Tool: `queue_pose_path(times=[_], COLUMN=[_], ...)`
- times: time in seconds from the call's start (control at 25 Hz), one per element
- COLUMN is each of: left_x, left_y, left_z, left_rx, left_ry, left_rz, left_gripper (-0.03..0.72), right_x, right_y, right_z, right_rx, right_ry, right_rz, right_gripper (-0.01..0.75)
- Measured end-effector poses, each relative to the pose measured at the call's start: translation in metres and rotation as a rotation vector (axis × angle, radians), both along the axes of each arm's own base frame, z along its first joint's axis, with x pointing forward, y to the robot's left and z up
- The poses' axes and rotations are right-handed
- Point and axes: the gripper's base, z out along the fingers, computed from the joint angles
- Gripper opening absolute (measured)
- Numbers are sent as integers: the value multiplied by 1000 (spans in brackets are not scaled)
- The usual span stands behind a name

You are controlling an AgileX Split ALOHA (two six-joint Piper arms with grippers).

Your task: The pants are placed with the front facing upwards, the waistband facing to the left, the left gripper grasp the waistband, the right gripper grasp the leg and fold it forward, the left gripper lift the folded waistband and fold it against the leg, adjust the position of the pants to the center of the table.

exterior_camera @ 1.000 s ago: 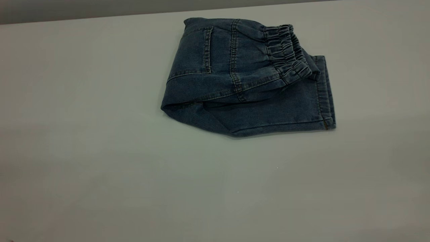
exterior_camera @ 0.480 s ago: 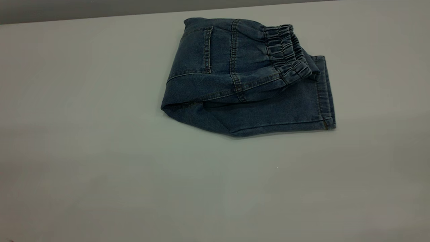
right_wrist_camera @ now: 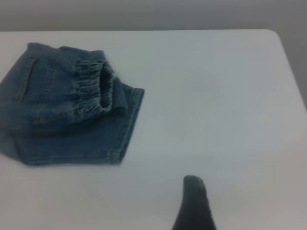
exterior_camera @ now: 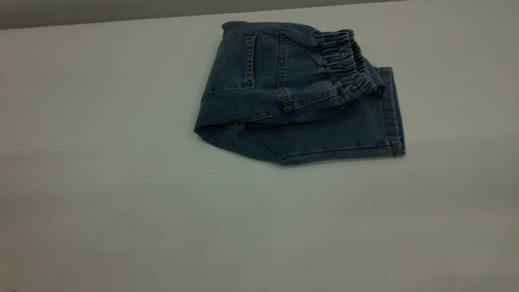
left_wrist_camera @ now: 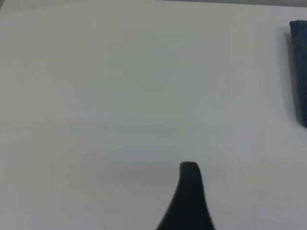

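Note:
The blue denim pants (exterior_camera: 300, 97) lie folded on the far half of the table (exterior_camera: 121, 190), back pocket up. The ruched waistband (exterior_camera: 346, 61) rests on top of the leg, towards the right. Neither gripper shows in the exterior view. In the right wrist view the pants (right_wrist_camera: 67, 115) and waistband (right_wrist_camera: 93, 91) lie well ahead of the right gripper (right_wrist_camera: 230, 206); one black finger (right_wrist_camera: 194, 203) shows over bare table. The left gripper (left_wrist_camera: 230, 201) also shows one finger (left_wrist_camera: 190, 196), with only an edge of the pants (left_wrist_camera: 300, 72) far off. Both hold nothing.
The table's far edge (exterior_camera: 121, 19) runs just behind the pants. Its rounded far right corner (right_wrist_camera: 276, 34) shows in the right wrist view. Bare tabletop spreads in front of and to the left of the pants.

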Motion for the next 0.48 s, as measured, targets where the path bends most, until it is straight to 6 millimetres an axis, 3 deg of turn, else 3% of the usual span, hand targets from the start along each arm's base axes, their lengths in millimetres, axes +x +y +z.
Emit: queue_pose_path(times=[0.48], left_x=[0], left_y=[0], left_z=[0], left_rx=[0], left_ry=[0], left_rz=[0], left_gripper=[540], right_x=[0], right_y=[0], right_z=[0], right_rx=[-5], right_ry=[0], right_rz=[-3], right_gripper=[450])
